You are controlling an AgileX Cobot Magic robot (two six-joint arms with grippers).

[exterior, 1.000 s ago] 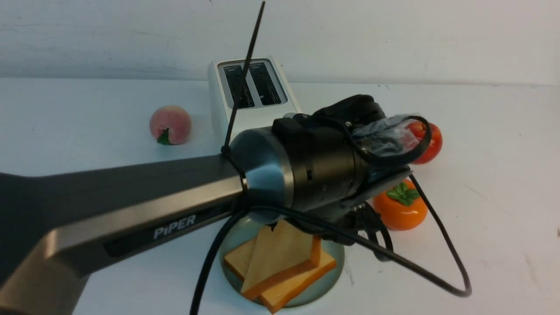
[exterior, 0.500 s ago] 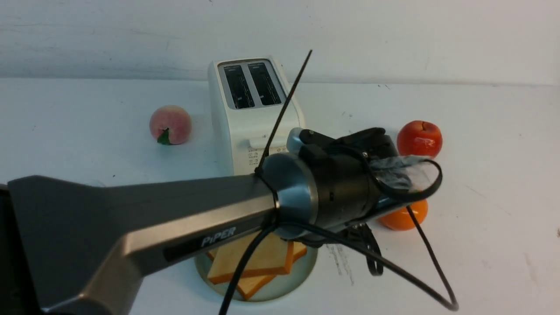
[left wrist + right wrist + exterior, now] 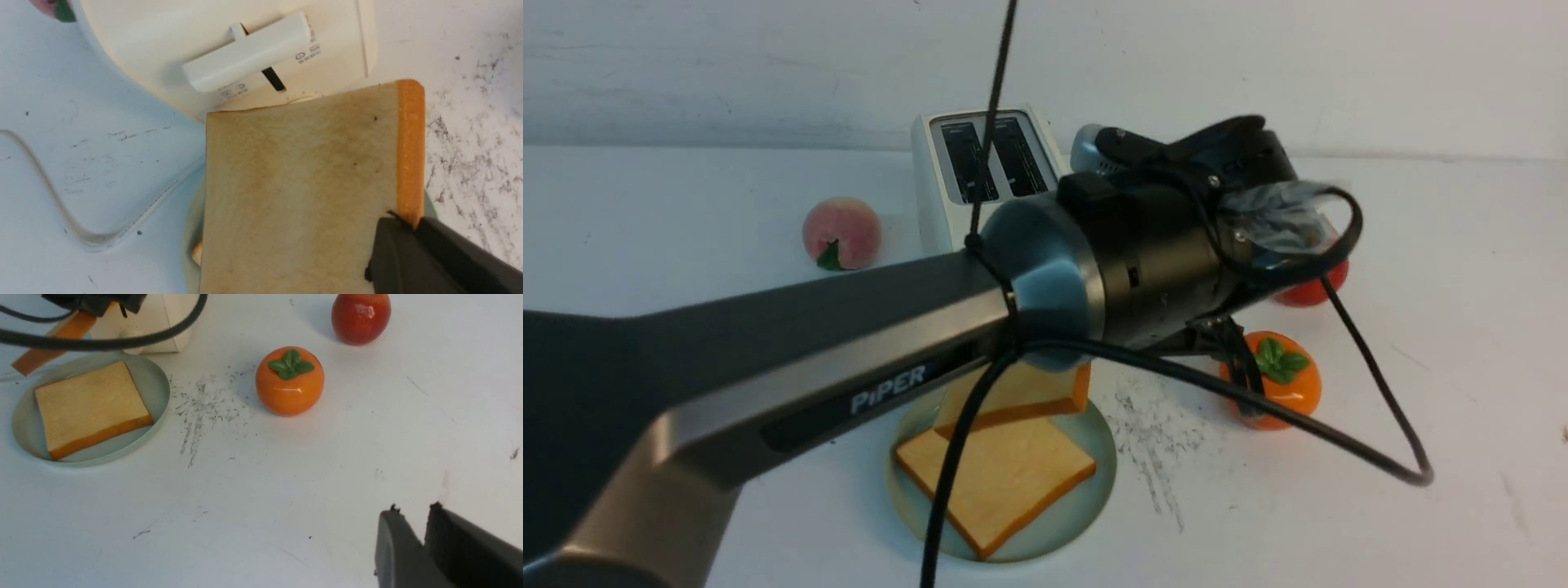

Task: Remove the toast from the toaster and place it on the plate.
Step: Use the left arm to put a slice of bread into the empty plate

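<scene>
The white toaster (image 3: pixel 980 163) stands at the back, both slots dark and showing no toast. In front of it the pale plate (image 3: pixel 1094 445) holds one slice of toast (image 3: pixel 996 482) lying flat. A second slice of toast (image 3: pixel 298 179) hangs tilted above the plate, close to the toaster's lever (image 3: pixel 245 53). My left gripper (image 3: pixel 408 222) is shut on its orange crust edge. In the front view the left wrist hides those jaws. My right gripper (image 3: pixel 412 510) hovers over bare table to the right, its jaws a narrow gap apart with nothing between them.
A peach (image 3: pixel 841 233) sits left of the toaster. A persimmon (image 3: pixel 1278 380) and a red apple (image 3: pixel 359 316) lie right of the plate. The toaster's white cord (image 3: pixel 61 204) curls on the table, and the arm's black cable (image 3: pixel 1380 441) loops out to the right.
My left gripper has shut on the upper slice's crust and lifted it, tilted, off the slice below. The left wrist rose toward the toaster. The plate slid a little left.
</scene>
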